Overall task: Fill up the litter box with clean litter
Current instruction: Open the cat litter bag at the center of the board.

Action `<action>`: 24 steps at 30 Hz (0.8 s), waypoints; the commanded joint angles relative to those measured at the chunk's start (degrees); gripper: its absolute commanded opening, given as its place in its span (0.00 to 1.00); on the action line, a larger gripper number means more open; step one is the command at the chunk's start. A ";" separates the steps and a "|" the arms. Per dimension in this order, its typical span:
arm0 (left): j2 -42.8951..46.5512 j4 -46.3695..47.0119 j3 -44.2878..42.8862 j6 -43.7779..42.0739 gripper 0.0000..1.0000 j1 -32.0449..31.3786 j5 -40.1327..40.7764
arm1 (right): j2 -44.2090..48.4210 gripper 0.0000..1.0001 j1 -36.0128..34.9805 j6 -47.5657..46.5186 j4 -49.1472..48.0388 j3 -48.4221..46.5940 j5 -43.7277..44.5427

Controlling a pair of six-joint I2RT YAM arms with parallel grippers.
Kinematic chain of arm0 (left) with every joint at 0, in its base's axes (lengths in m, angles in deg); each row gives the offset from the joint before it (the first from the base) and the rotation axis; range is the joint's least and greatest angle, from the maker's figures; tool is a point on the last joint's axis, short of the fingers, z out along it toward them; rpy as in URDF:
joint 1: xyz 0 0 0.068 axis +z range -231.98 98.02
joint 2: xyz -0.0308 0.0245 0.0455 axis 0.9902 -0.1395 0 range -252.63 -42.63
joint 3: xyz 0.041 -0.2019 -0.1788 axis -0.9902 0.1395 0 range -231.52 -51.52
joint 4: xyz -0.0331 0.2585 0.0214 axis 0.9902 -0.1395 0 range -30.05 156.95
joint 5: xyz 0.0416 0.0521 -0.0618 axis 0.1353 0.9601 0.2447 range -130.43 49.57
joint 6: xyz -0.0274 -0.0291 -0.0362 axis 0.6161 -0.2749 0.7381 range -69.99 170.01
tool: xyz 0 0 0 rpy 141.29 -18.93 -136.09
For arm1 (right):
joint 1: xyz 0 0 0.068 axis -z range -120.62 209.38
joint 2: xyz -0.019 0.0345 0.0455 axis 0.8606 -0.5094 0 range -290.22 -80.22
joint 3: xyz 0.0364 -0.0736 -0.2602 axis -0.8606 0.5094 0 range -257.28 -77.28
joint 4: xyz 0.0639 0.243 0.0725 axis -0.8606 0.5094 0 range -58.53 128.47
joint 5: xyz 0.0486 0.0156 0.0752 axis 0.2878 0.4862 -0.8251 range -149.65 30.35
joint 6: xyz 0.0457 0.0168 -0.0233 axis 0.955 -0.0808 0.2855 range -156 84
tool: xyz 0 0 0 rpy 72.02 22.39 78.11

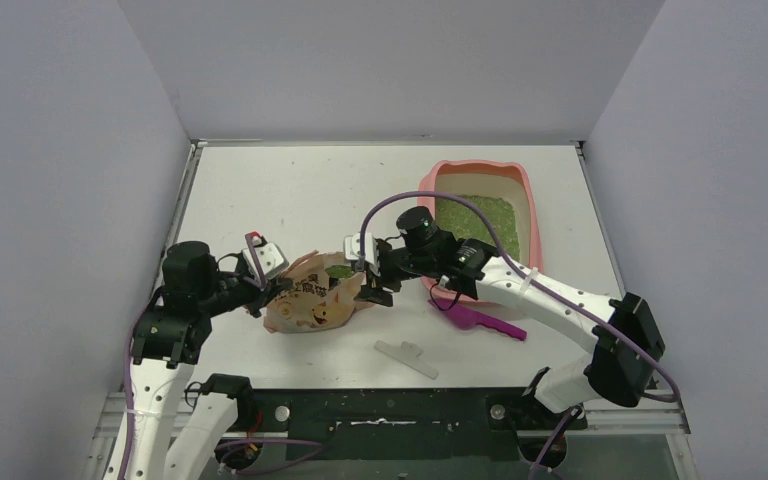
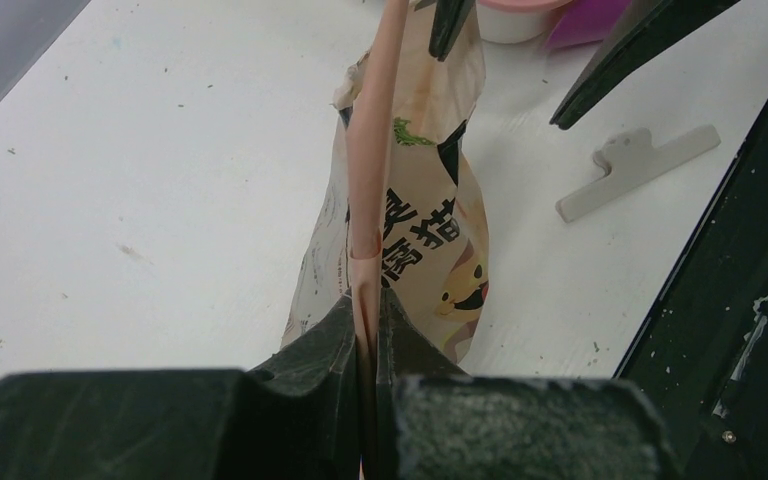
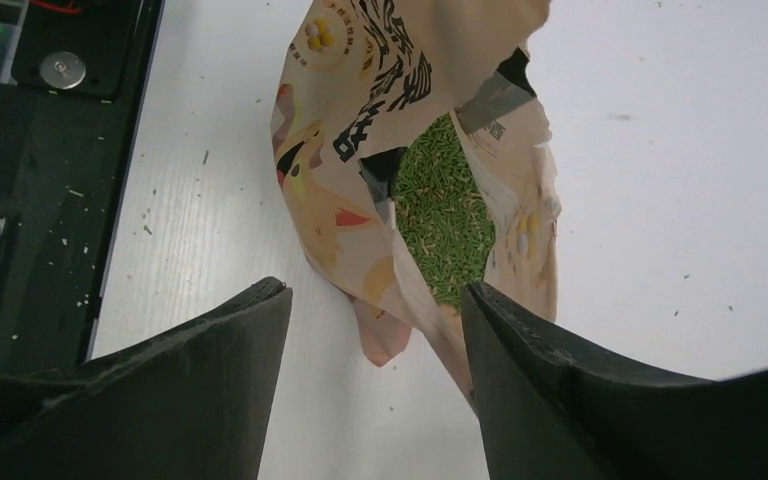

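**One pinched, one wide**

My left gripper [image 2: 365, 300] is clamped tight on one edge of the litter bag [image 2: 430, 230], which rests on the table [image 2: 160, 200]. My right gripper [image 3: 375, 290] stands wide at the bag's open mouth, holding nothing, with green litter [image 3: 445, 210] showing just ahead of its fingers. The pink litter box [image 1: 532, 215], with a bed of litter inside, sits behind my right gripper, close by its wrist.

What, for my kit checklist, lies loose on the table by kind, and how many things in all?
Litter box: 1
Litter bag: 1
Magenta scoop: 1
White clip: 1
Total: 4
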 commanded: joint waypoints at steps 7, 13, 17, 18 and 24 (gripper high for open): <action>-0.47 2.09 -4.01 -0.16 0.00 -0.67 -2.54 | -8.45 0.62 -2.41 -10.23 2.50 -9.30 -1.32; -0.80 1.93 -4.30 -0.81 0.00 -0.73 -2.20 | -12.19 0.26 -2.04 -9.41 11.21 -14.35 -6.39; -1.61 2.33 -4.61 -1.77 0.00 -0.75 -2.37 | -9.90 0.01 -0.79 -7.86 16.74 -14.83 -9.16; -2.04 2.69 -4.69 -2.03 0.00 -0.75 -2.76 | -9.03 0.00 -0.48 -6.80 17.30 -14.66 -9.74; -6.14 5.83 -5.73 -2.55 0.00 -0.89 -5.85 | -6.73 0.00 -0.11 1.29 18.35 -14.43 -11.88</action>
